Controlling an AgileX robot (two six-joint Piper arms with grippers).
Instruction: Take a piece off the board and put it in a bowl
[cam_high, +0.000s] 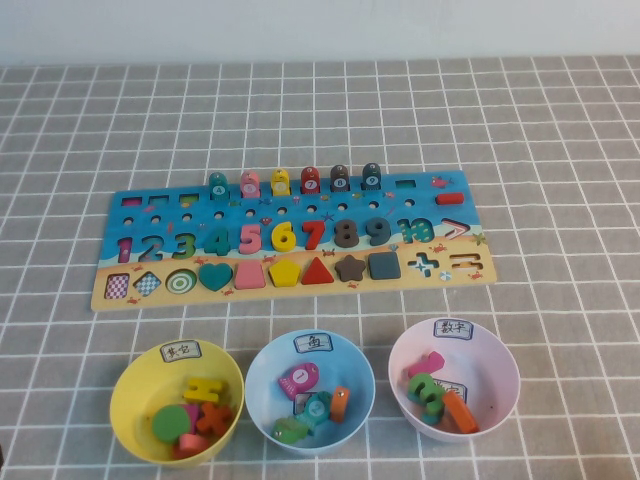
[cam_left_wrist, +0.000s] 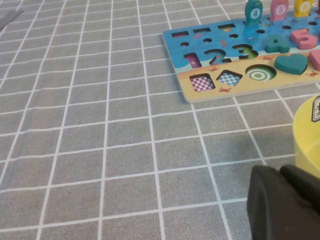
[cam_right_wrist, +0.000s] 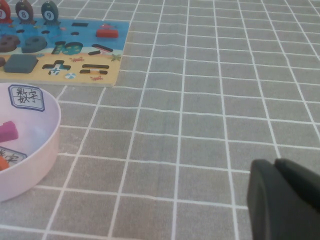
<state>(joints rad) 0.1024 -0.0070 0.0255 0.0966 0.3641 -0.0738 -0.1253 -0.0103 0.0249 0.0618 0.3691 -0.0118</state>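
We reckon the piece (cam_high: 460, 410) already lies in the bowl (cam_high: 500, 352), off the board (cam_high: 300, 296). The left gripper (cam_left_wrist: 281, 172) and right gripper (cam_right_wrist: 275, 164), both closed and empty, sit either side of the bowl, so we park.

L gripper (cam_left_wrist: 285, 202): cut off by frame edge in left wrist view, fingertips in frame | R gripper (cam_right_wrist: 285, 197): same in right wrist view | pink bowl (cam_right_wrist: 47, 150): partly cropped | yellow bowl (cam_left_wrist: 307, 130): only rim shows | orange piece (cam_high: 460, 412): shape unclear among others in pink bowl
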